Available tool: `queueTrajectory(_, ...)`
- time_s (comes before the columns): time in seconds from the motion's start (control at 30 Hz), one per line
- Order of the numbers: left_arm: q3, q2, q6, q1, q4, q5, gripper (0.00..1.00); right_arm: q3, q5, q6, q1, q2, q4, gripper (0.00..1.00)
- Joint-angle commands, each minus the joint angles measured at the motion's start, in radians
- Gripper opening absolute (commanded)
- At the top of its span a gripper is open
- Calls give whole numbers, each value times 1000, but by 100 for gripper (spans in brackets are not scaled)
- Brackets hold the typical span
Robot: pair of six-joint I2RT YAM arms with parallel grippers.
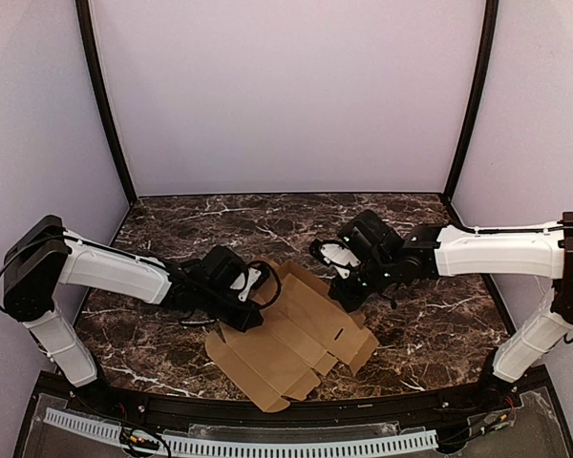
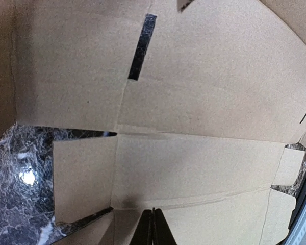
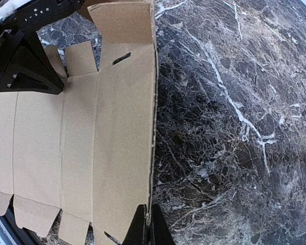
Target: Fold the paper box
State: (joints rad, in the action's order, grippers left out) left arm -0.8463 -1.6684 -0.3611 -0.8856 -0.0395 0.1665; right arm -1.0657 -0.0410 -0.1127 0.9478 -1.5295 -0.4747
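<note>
Pressing down beside a crease steadies the sheet: the left tool (image 2: 153, 230), clenched empty, sits over the flat paper box (image 1: 296, 345) on the surface (image 1: 439, 324). The right tool (image 3: 149, 228), clenched on the sheet, should lift the right edge.

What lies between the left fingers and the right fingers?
The flat, unfolded paper box; the top view shows it spanning from left fingers to right fingers.

A robotics lab booth: plain pale lilac wall panels (image 1: 286, 95) enclose the dark marble-patterned tabletop (image 1: 267, 218), black frame poles (image 1: 105, 105) rise from its far corners, a white slotted strip (image 1: 267, 446) runs along its near edge.
</note>
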Motion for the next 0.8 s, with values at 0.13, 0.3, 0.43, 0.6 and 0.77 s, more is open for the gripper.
queueTrajectory(0.13, -12, 155, 47, -1, -47, -173, 0, 12, -11, -13, -7, 10, 5, 0)
queueTrajectory(0.3, -57, 155, 95, 6, -104, -287, 0, 8, -4, -10, -8, 3, 6, 0)
queueTrajectory(0.43, -88, 99, 103, 21, -125, -296, 0, 8, -9, -8, -8, 7, 7, 0)
queueTrajectory(0.6, -82, 46, 86, 45, -105, -307, 0, 10, -10, -8, -7, 12, 2, 0)
queueTrajectory(0.77, -71, 4, 87, 54, -78, -307, 0, 7, -10, -5, -7, 14, -2, 0)
